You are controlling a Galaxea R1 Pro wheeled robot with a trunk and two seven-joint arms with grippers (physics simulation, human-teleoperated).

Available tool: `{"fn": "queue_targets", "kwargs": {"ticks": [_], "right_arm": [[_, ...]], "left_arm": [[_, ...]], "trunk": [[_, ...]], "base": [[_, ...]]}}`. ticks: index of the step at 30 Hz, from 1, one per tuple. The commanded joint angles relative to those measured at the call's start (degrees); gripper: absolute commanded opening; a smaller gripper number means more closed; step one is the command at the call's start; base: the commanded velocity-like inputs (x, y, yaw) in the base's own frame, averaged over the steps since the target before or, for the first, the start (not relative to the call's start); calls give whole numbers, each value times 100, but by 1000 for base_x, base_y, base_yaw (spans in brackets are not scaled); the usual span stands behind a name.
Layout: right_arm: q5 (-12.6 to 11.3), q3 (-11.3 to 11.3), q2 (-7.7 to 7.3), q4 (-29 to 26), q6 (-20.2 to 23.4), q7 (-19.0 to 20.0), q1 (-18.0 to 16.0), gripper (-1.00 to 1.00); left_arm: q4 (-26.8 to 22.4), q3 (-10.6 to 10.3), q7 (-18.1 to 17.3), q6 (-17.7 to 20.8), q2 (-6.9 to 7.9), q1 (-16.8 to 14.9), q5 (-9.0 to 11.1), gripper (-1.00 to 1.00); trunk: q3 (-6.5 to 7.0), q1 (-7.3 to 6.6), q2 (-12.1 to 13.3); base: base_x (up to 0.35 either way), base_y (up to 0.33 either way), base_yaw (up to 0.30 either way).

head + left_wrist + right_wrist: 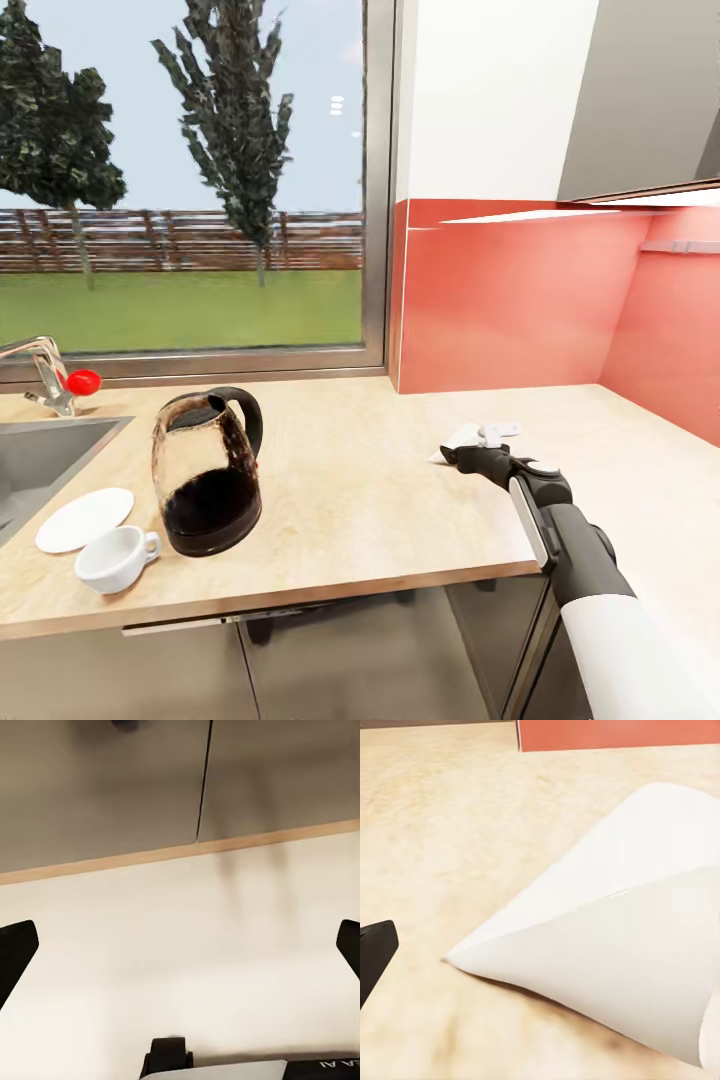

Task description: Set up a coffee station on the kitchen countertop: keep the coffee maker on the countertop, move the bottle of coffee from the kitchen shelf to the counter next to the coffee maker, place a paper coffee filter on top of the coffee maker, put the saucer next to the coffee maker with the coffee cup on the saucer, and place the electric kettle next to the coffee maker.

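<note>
The white paper coffee filter (463, 434) lies flat on the light wood kitchen countertop (350, 500) near the red corner. My right gripper (466, 450) is low over it and open; the filter (607, 945) lies between its spread fingers, with one black fingertip (375, 952) well off its pointed end. The glass electric kettle (207, 470) stands upright toward the left. The white saucer (85, 519) lies just left of it, and the coffee cup (115, 558) sits on the counter beside the saucer, near the front edge. My left gripper (180, 945) is open and holds nothing.
A steel sink (40, 460) and a faucet with a red knob (82, 381) are at the far left under a large window. Red wall panels (520, 300) close off the corner behind the filter. The left wrist view looks at grey cabinet fronts (97, 787).
</note>
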Motion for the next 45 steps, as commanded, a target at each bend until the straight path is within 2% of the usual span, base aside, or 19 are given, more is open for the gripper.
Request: {"fn": "queue_targets", "kwargs": {"ticks": [1,11,14,22,25,34,39,45], "right_arm": [[1,-7,2,-4,30,30,-3,100],[-1,8,12,-1,30,101,-3,100],[-1,8,12,-1,30,310,-3,100],[-1,22,20,-1,30,466,-3,100],[-1,25,15,-1,30,720,-3,100],[-1,28,20,-1,34,1005,-3,100],[2,266,14,7,38,1216,-3,100],[2,413,16,8,36,1257,-3,100]], "left_arm": [[-7,9,-2,-10,-2,2,-34,100],[-7,9,-2,-10,-2,2,-34,100],[-7,9,-2,-10,-2,2,-34,100],[-7,9,-2,-10,-2,2,-34,100],[-7,9,-2,-10,-2,2,-34,100],[-7,9,-2,-10,-2,2,-34,100],[-7,9,-2,-10,-2,2,-34,100],[-7,9,-2,-10,-2,2,-34,100]], "trunk": [[-5,0,-3],[-5,0,-3],[-5,0,-3],[-5,0,-3],[-5,0,-3],[-5,0,-3],[-5,0,-3],[-5,0,-3]], "base": [[-36,0,0],[-11,0,0],[0,0,0],[0,0,0],[0,0,0],[0,0,0],[0,0,0],[0,0,0]]}}
